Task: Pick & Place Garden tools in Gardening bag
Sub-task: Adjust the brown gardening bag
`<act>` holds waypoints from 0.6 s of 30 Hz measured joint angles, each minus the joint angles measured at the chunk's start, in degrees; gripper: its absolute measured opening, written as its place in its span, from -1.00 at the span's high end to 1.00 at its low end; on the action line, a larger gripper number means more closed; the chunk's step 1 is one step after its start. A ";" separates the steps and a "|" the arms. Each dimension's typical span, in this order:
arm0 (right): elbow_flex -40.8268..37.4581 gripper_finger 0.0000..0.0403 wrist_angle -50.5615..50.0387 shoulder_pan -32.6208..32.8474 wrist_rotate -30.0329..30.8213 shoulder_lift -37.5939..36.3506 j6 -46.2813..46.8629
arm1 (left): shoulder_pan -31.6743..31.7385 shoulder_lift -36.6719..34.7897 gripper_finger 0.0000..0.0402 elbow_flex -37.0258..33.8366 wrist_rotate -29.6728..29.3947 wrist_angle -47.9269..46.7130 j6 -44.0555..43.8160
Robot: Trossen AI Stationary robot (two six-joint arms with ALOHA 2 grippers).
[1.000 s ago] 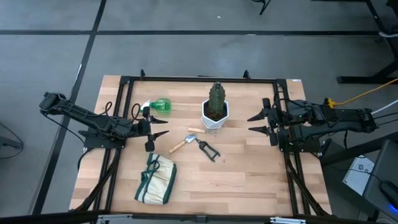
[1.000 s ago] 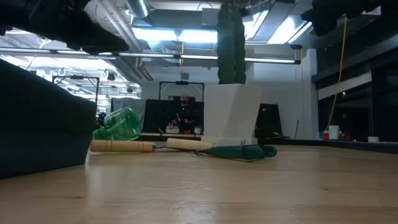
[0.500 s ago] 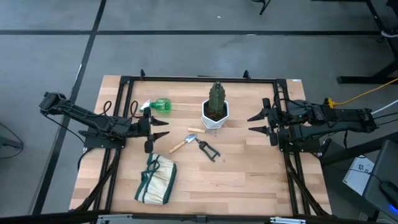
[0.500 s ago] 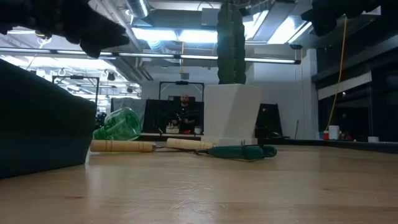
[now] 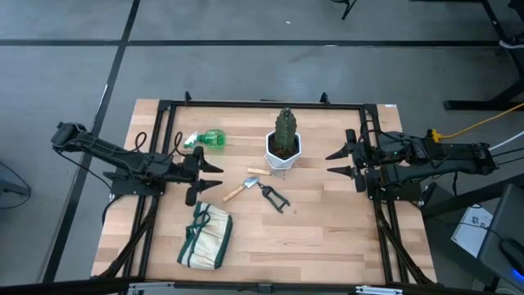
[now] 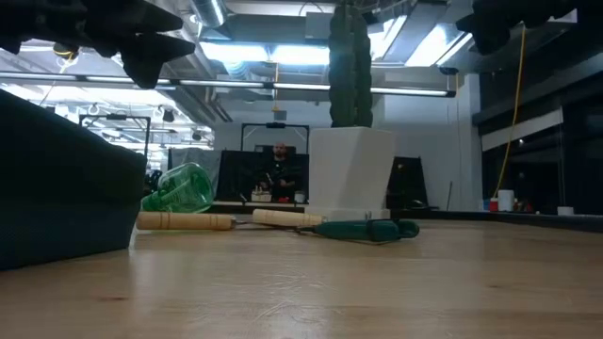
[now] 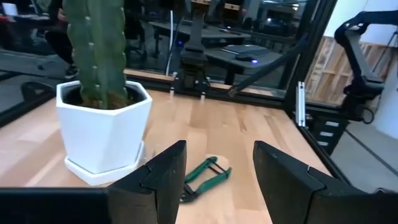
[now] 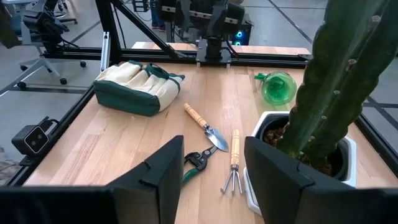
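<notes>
Tools — trowel point(image 5: 237, 192), shears point(image 5: 274, 196), fork point(image 5: 259, 171), bottle point(image 5: 210, 139) — lie ahead of the empty, wide-open left gripper point(image 5: 205, 174), none bagged yet — bag point(image 5: 205, 238) beside it, right gripper point(image 5: 341, 161) likewise spread.

Dark gripper point(image 6: 141, 42) overhead at upper left, fingers indistinct. Below it, translucent green spray bottle point(image 6: 179, 190) lying on the pale wooden tabletop point(image 6: 311, 282). Under and just beside, two wooden tool handles point(image 6: 184, 221), then green-gripped pruning shears point(image 6: 363, 229). Farther off, white hexagonal pot point(image 6: 351, 169) with tall green cactus point(image 6: 350, 61). Dark bag side point(image 6: 57, 188) below-left. Seated person point(image 6: 279, 169) far behind.
</notes>
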 joint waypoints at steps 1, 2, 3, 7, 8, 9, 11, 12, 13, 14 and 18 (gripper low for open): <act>-0.01 0.15 0.00 -0.01 -0.01 -0.01 0.00 | 0.47 0.00 0.09 0.00 0.05 0.02 -0.02; 0.00 0.15 0.01 0.00 -0.02 0.00 0.00 | 0.94 0.00 0.09 0.03 0.39 -0.08 -0.02; -0.01 0.15 0.02 -0.02 0.00 0.00 -0.01 | 1.38 -0.06 0.09 0.46 1.67 -1.06 -0.02; -0.01 0.15 0.00 0.00 0.00 -0.01 -0.02 | 2.70 -1.42 0.09 7.50 11.54 -14.65 -1.00; -0.01 0.15 0.02 0.00 -0.02 -0.01 -0.02 | 2.85 -1.74 0.09 10.15 13.58 -20.43 -2.00; 0.00 0.15 0.01 -0.01 -0.01 0.01 0.00 | 2.82 -1.86 0.09 13.02 15.12 -27.10 -3.77; -0.01 0.15 0.02 0.00 -0.02 0.00 -0.02 | 2.48 -1.84 0.09 17.80 16.71 -38.00 -9.16; -0.01 0.15 0.00 -0.02 0.00 -0.01 0.00 | 2.11 -1.82 0.09 19.65 17.41 -42.22 -12.11; -0.01 0.15 0.00 0.00 0.00 -0.01 -0.01 | 1.58 -1.81 0.09 20.90 18.33 -45.30 -15.80; -0.01 0.15 0.02 -0.01 0.00 0.00 0.00 | 1.02 -1.81 0.09 21.69 19.44 -47.80 -19.85; -0.01 0.15 0.00 -0.02 0.00 -0.01 -0.02 | -1.53 -2.16 0.09 22.05 28.54 -54.28 -36.39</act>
